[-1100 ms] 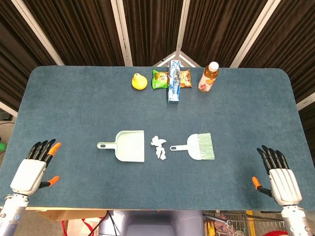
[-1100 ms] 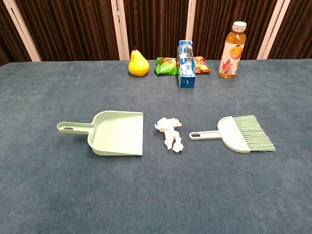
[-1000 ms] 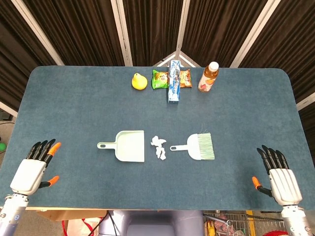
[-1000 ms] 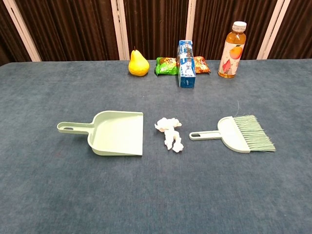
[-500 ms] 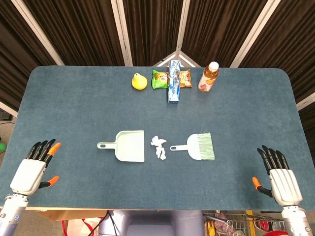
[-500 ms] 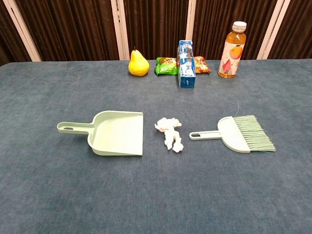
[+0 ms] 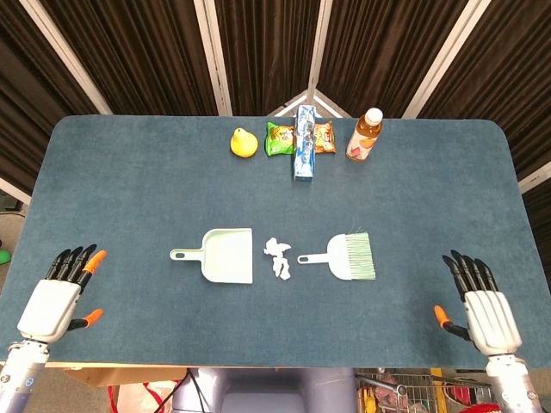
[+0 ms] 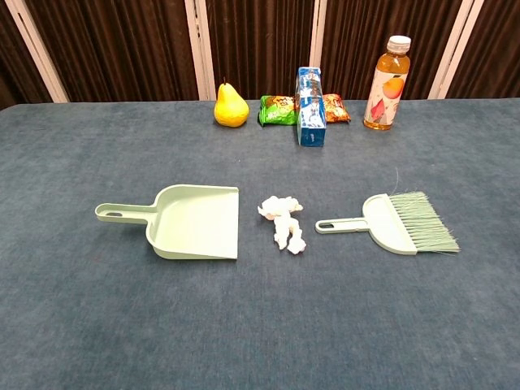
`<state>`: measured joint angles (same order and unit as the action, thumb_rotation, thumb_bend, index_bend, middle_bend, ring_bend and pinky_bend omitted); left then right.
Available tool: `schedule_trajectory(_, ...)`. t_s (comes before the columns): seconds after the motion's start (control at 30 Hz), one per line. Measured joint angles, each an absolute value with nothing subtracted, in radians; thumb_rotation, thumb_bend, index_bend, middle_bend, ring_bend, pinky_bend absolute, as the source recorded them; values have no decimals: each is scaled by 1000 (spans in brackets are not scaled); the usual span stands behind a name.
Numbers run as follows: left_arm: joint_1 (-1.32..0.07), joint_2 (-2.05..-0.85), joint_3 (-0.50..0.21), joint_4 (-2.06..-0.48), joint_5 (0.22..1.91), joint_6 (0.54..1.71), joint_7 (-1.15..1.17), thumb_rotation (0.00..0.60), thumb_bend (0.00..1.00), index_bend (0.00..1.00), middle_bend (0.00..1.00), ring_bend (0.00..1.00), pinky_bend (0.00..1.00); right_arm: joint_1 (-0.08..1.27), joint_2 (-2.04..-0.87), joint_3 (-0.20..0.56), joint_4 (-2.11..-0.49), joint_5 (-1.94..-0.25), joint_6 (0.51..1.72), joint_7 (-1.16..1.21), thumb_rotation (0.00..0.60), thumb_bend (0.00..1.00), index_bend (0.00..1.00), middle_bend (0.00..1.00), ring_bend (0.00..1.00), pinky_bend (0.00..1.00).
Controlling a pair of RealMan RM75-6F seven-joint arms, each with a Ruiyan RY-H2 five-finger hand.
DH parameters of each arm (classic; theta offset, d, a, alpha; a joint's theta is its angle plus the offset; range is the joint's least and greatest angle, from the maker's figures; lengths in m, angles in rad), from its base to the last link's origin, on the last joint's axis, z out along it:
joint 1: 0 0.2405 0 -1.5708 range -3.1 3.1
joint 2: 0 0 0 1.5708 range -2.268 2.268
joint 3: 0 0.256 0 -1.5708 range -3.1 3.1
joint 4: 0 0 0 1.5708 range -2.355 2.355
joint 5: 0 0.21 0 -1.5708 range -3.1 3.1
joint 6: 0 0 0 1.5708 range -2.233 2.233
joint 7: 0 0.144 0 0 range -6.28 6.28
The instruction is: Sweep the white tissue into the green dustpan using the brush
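Both the left hand point(image 7: 53, 303) and right hand point(image 7: 487, 315) lie spread, empty; crumpled tissue point(image 7: 277, 257) sits between dustpan point(image 7: 222, 255) and brush point(image 7: 343, 257).

A yellow pear point(image 8: 231, 106) stands at the far edge of a blue-carpeted counter point(image 8: 73, 317), first in a row of groceries. Beside it lie a green snack packet point(image 8: 278, 110), a blue carton point(image 8: 310, 106) pointing toward the cameras, and an orange snack packet point(image 8: 336, 108) showing behind the carton. An orange-drink bottle point(image 8: 385, 83) with a white cap stands upright at the row's other end. Dark curtains with pale strips point(image 8: 195, 49) hang behind.
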<state>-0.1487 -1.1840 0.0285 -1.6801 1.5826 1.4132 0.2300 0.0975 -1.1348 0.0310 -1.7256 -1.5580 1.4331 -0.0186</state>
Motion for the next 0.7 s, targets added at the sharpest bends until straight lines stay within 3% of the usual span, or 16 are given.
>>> schedule_trajectory(0.1,-149,-1185,26,-1680,1579,1412,230,600,0,0,0,0,0,127,-1146,55,-1738,-1531,1396,-43,600,358,3,454,560,631)
schedule_trajectory(0.2,-150,-1187,25,-1679,1577,1411,236,600,0,0,0,0,0,174,-1171,93,-1750,-1480,1342,-77,600,357,81,657,752,782)
schedule_trajectory(0.43,-152,-1188,24,-1680,1571,1404,241,600,0,0,0,0,0,299,-1276,165,-1753,-1366,1213,-216,600,357,309,800,879,860)
schedule_trajectory(0.7,-156,-1187,26,-1682,1570,1394,238,600,0,0,0,0,0,434,-1453,214,-1701,-1226,1114,-402,600,358,425,849,925,871)
